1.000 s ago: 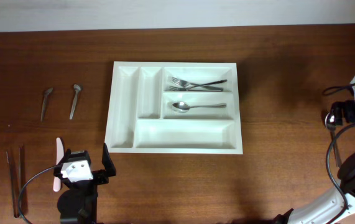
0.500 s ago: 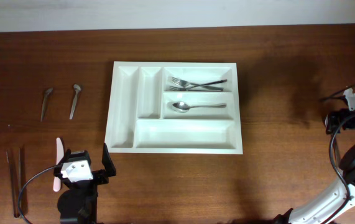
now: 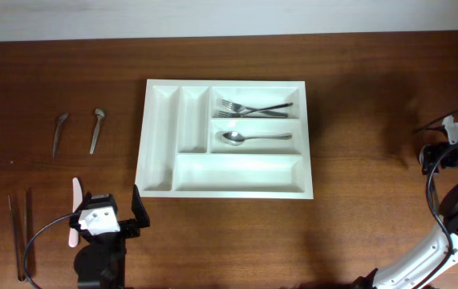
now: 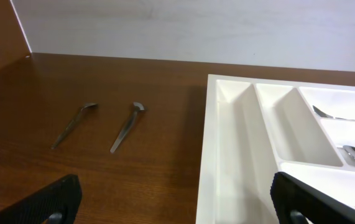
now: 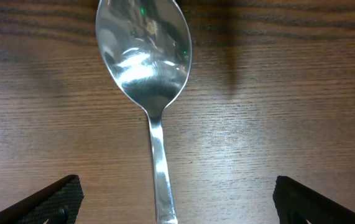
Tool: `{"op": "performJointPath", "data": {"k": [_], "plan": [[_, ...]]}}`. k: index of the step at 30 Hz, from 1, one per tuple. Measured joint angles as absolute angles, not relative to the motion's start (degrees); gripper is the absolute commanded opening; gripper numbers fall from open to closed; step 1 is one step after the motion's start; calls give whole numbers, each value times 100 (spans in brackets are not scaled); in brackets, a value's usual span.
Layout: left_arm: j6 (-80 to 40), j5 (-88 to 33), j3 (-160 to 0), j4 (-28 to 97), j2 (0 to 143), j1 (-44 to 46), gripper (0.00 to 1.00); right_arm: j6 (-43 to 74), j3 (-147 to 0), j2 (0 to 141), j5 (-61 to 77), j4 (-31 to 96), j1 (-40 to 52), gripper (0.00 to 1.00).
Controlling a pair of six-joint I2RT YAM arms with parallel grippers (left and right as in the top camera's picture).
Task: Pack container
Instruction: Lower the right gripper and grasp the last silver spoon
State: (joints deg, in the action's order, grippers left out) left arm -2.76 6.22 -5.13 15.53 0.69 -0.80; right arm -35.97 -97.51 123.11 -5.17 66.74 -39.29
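Dark brown wood is the widest thing here: the table [image 3: 357, 64]. Mid-table sits the white container [image 3: 227, 82], and we place everything else from it. Its two upright slots and its long near slot are bare. The far right slot holds the forks [image 3: 253, 107], and the slot below that holds one tray spoon [image 3: 253, 137], bowl to the left.

Off the container's near-left corner hangs the left gripper [image 4: 174, 196], fingers spread wide with nothing between them. Well to the container's right, the right gripper [image 5: 177, 199] is just as wide and also grips nothing. It looks straight down on the loose spoon [image 5: 143, 62], whose handle runs between the fingers.

Well to the container's left lie two small utensils [image 3: 78, 132], and further off towards its near-left lie the chopsticks [image 3: 18, 233].

We judge the step in hand to be picking up the loose spoon. To do it well, we would:
- lower until the pads nearly touch the wood, keeping the handle centred;
- close across the narrow handle rather than the rounded bowl, which would likely slip;
- grip close behind the neck so the heavy end does not droop;
- lift level and carry it to the slot with the tray spoon, bowl leftward like its fellow.
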Motion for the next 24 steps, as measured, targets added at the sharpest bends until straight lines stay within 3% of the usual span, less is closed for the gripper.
{"op": "performJointPath", "data": {"k": [24], "plan": [[-274, 622, -513, 1553, 69, -80, 99, -3597, -9747, 12608, -80, 6504, -3929, 99]]}}
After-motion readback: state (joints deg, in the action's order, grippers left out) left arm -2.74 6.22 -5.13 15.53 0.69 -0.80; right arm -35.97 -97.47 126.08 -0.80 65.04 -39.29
